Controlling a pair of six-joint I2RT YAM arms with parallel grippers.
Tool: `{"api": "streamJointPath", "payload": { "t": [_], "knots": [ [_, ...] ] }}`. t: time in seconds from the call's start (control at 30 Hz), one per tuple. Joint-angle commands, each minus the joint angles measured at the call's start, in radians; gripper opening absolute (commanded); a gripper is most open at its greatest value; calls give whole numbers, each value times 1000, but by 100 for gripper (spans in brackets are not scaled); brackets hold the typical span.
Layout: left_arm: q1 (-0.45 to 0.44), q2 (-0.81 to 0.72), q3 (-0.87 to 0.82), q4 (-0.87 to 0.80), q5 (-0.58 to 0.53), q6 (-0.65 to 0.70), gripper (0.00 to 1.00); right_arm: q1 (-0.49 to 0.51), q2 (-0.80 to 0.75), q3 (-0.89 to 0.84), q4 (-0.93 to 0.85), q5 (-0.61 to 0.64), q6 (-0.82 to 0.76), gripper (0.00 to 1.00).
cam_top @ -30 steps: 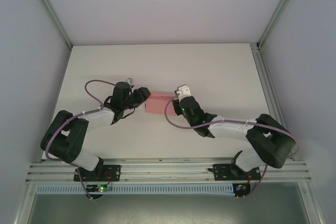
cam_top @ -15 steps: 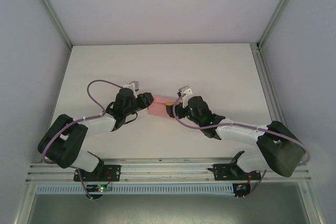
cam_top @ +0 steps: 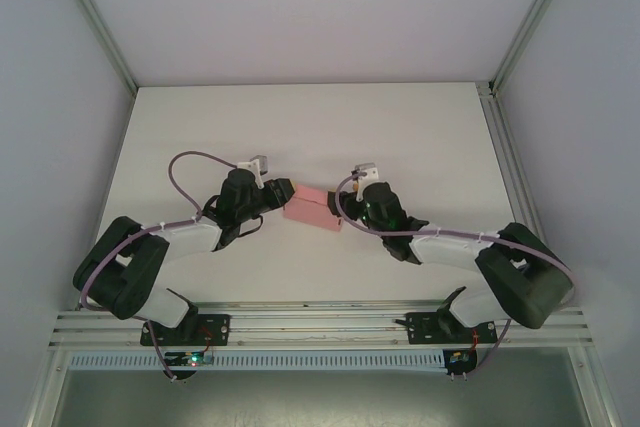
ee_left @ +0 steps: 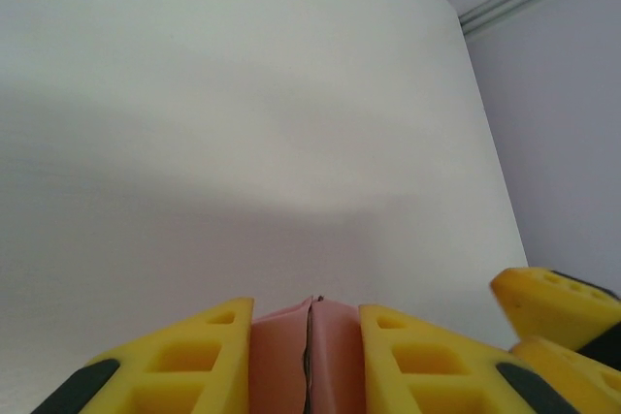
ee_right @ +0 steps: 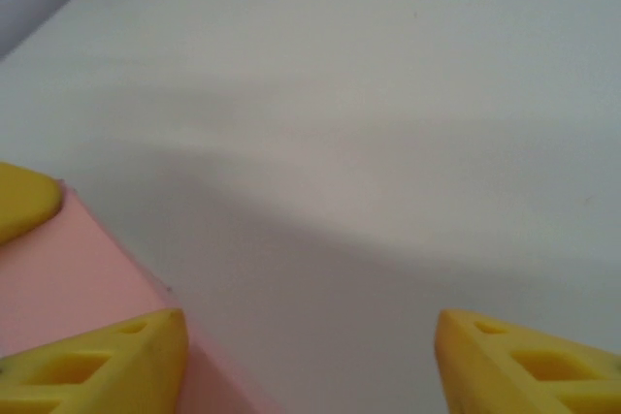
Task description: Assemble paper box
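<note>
The pink paper box (cam_top: 312,209), a small closed rectangular shape, hangs just above the white table (cam_top: 300,127) between the two arms. My left gripper (cam_top: 281,193) is shut on its left end. In the left wrist view two pink card layers (ee_left: 309,356) are pressed between the yellow fingers (ee_left: 204,346) of that gripper (ee_left: 309,312). My right gripper (cam_top: 346,209) is at the box's right end. In the right wrist view it (ee_right: 309,327) stands open with bare table between its fingers, and the box (ee_right: 78,278) lies against its left finger (ee_right: 116,361).
Metal frame rails (cam_top: 500,87) and grey walls bound the table at the back and sides. The right gripper's yellow finger (ee_left: 558,302) shows at the lower right of the left wrist view. The left gripper's finger (ee_right: 21,199) shows at the left edge of the right wrist view.
The box has shifted slightly right and toward the near edge and now sits tilted. The right wrist has swung to the right. The left gripper has closed further.
</note>
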Motion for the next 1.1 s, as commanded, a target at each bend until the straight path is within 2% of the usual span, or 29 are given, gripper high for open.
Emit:
{"api": "streamJointPath", "payload": {
  "t": [0.0, 0.1, 0.13, 0.2, 0.37, 0.57, 0.63, 0.67, 0.73, 0.8, 0.87, 0.93, 0.97, 1.07],
  "knots": [
    [-19, 73, -51, -209, 27, 57, 24, -6, 74, -115, 52, -27, 31, 65],
    [-18, 101, -51, -190, 72, 66, 12, 3, 163, -171, 207, -67, -6, 63],
    [-18, 110, -51, -186, 90, 73, 10, 6, 203, -175, 260, -69, -15, 59],
    [-17, 117, -52, -188, 99, 73, 2, 11, 263, -209, 341, -70, -13, 45],
    [-16, 143, -55, -205, 113, 86, 0, 45, 388, -272, 583, -8, -20, 31],
    [-18, 181, -36, -216, 155, 92, 0, 66, 367, -266, 576, 33, -54, 25],
    [-17, 158, -22, -239, 145, 99, 0, 65, 319, -248, 525, 36, -63, 26],
    [-17, 141, -14, -254, 134, 102, 0, 61, 289, -231, 484, 27, -66, 31],
    [-18, 102, 20, -301, 99, 112, 23, 56, 210, -186, 332, 13, -72, 45],
    [-18, 74, 81, -359, 86, 133, 26, 45, 140, -63, 90, 18, -79, 55],
    [-17, 67, 153, -415, 87, 153, 47, 28, 117, 39, -88, 21, -93, 66],
    [-18, 72, 225, -448, 87, 161, 60, 12, 106, 106, -154, -12, -126, 71],
    [-17, 76, 259, -469, 92, 172, 75, 1, 99, 130, -168, -46, -138, 72],
    [-17, 67, 334, -534, 87, 209, 82, -39, 64, 209, -248, -137, -136, 74]
  ]
}}
